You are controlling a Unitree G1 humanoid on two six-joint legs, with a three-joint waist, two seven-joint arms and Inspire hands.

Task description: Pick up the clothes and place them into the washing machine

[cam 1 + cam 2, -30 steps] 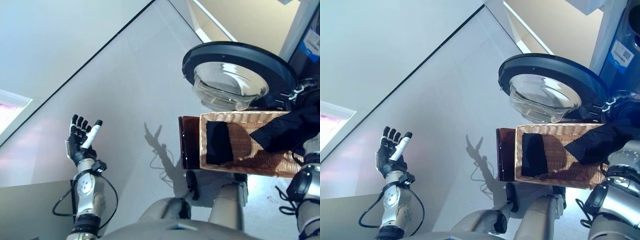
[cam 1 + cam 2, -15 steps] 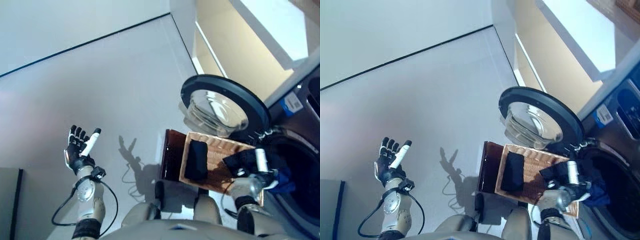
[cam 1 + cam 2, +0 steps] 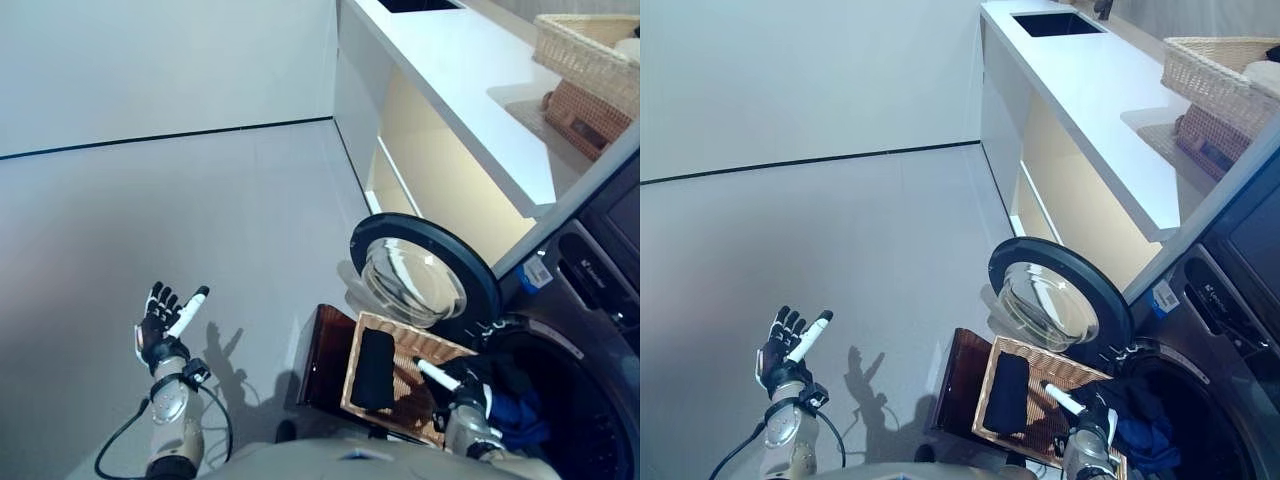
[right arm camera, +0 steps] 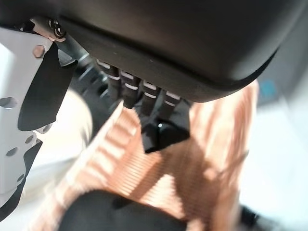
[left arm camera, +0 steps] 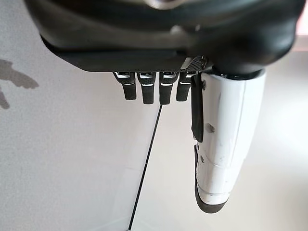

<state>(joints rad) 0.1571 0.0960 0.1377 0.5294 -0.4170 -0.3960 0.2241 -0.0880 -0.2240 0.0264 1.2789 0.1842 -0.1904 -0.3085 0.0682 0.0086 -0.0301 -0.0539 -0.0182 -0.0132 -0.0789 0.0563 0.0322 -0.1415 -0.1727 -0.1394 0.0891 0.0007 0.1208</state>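
Observation:
My right hand (image 3: 452, 392) hovers over the far end of the wicker basket (image 3: 407, 352), beside the washing machine's open drum (image 3: 575, 420). Its white thumb sticks out while its fingers (image 4: 139, 92) spread open above a dark garment (image 3: 492, 378) that drapes toward the drum's rim. Blue cloth (image 3: 520, 418) lies inside the drum. A folded black cloth (image 3: 372, 368) rests in the basket's near end, also seen under the hand as black cloth (image 4: 110, 214). My left hand (image 3: 163, 322) is raised open over the floor, far from the basket, holding nothing.
The round machine door (image 3: 420, 282) stands swung open just beyond the basket. A dark brown stand (image 3: 318, 365) carries the basket. A white counter (image 3: 1090, 95) runs behind, with two wicker baskets (image 3: 1215, 62) on top of it. Grey floor spreads to the left.
The camera has swung, so the whole picture shifted. My right hand has moved over the far end of the basket. The left hand stays raised and open.

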